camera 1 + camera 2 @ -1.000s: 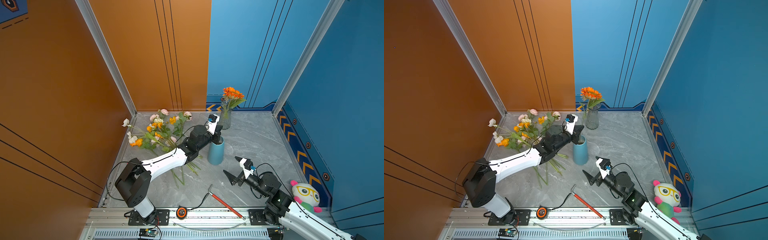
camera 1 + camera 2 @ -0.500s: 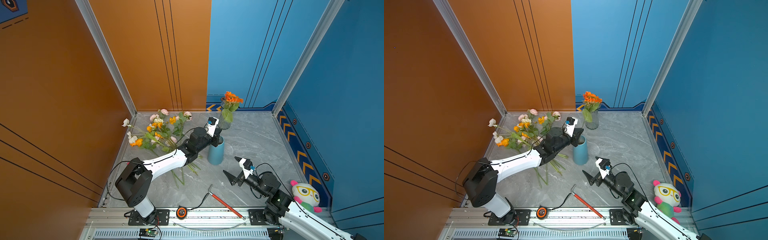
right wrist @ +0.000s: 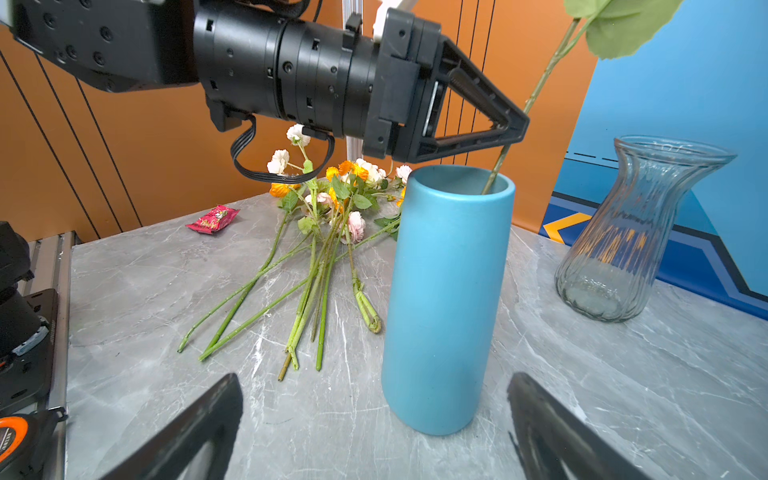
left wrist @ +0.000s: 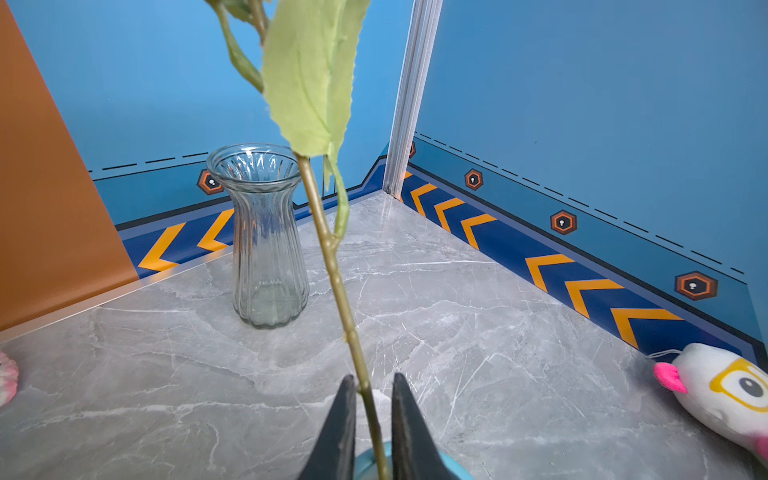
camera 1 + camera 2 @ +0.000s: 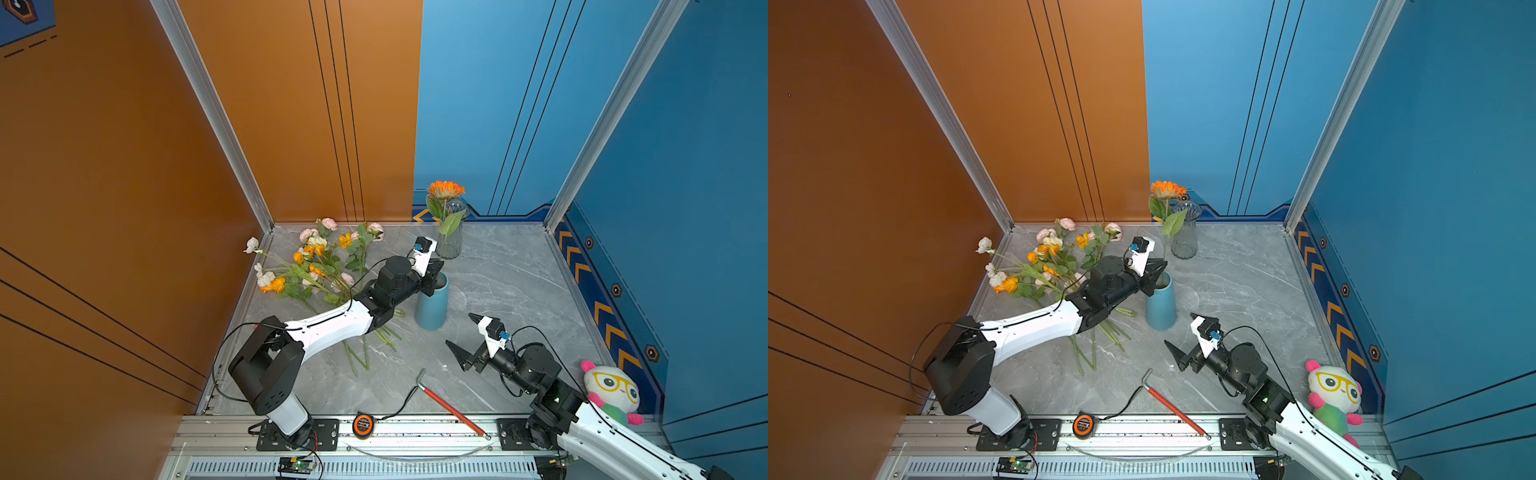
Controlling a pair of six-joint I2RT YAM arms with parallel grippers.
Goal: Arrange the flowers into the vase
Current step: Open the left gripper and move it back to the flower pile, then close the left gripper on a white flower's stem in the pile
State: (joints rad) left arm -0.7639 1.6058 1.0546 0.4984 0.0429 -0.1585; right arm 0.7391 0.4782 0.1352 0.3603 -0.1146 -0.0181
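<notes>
Over the blue vase [image 5: 432, 307], top views: the left gripper [image 5: 434, 276] is at the vase mouth with its fingers close to each other; I cannot tell more from above.
Top views, orange flower [image 5: 445, 189]: its stem goes up slanted from the blue vase mouth. The bloom is high, beyond the blue vase, over the glass vase [image 5: 451, 241].
Top views, flowers [image 5: 316, 266]: the bunch lies flat on the table [image 5: 519, 291] beside the blue vase, partly under the left arm.
Top views, right gripper [image 5: 1180, 332]: near the blue vase but apart from it, fingers spread wide, nothing between them.
Top views, other things: red-handled hammer [image 5: 451, 409], tape measure [image 5: 363, 424] and plush toy [image 5: 611, 388] are all well apart from the blue vase.
Left wrist, left gripper [image 4: 372, 380]: fingers a little parted just above the blue vase [image 4: 363, 467]. The stem [image 4: 332, 257] passes between them; it touches one finger and has a gap to the other, so it is not pinched.
Left wrist, glass vase [image 4: 266, 241]: upright, beyond the blue vase.
Right wrist, blue vase [image 3: 449, 299]: upright; the stem [image 3: 498, 166] goes down into its mouth.
Right wrist, right gripper [image 3: 374, 378]: fingers wide apart, the blue vase in front of them and not touched.
Right wrist, flowers [image 3: 332, 208]: lying behind and beside the blue vase; a candy wrapper [image 3: 212, 219] is further away.
</notes>
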